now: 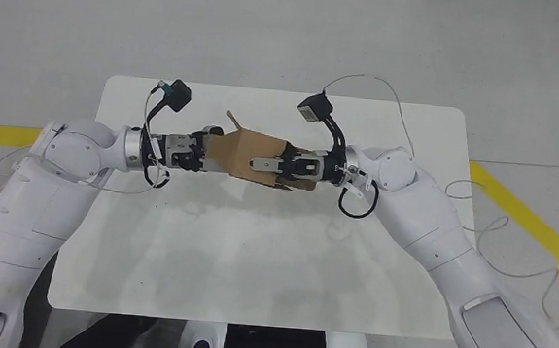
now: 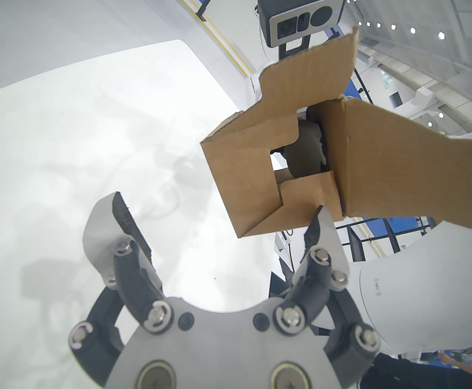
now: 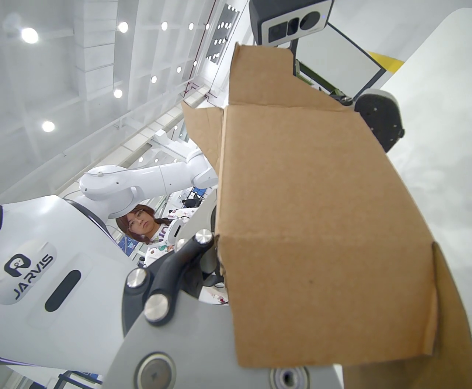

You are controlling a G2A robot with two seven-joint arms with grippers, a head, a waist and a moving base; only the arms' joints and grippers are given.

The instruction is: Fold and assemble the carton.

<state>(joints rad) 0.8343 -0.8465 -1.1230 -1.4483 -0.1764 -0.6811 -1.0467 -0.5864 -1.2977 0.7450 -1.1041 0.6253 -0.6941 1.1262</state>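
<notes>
Brown corrugated cardboard carton (image 1: 240, 154) at upper centre of the top view, held up between the two arms over the white table (image 1: 253, 270).

We note the left gripper (image 1: 203, 150) with its jaws spread wide, grasping nothing. In the left wrist view one fingertip (image 2: 320, 224), at right centre of the frame, touches the edge of the carton's lower end flap. The other finger (image 2: 123, 217), at left centre, stands well apart from the box with bare table behind it.

We note the right gripper (image 1: 278, 164) clamped on the carton's wall at the opposite end. The top view shows a white finger (image 1: 261, 163) lying across the carton's upper face. In the right wrist view a dark finger link (image 3: 184, 254) runs up against the box's corner at lower centre. The second finger is hidden behind cardboard.

View differences:
- The left wrist view gives us the carton's open end. The end flaps are partly folded inward, leaving a squarish gap at centre. One flap sticks out toward the top of the frame. A dark shape sits inside, and we cannot identify it.
- The right wrist view gives us a plain, unbroken side wall, with a flap standing at the far end, upper centre.
</notes>
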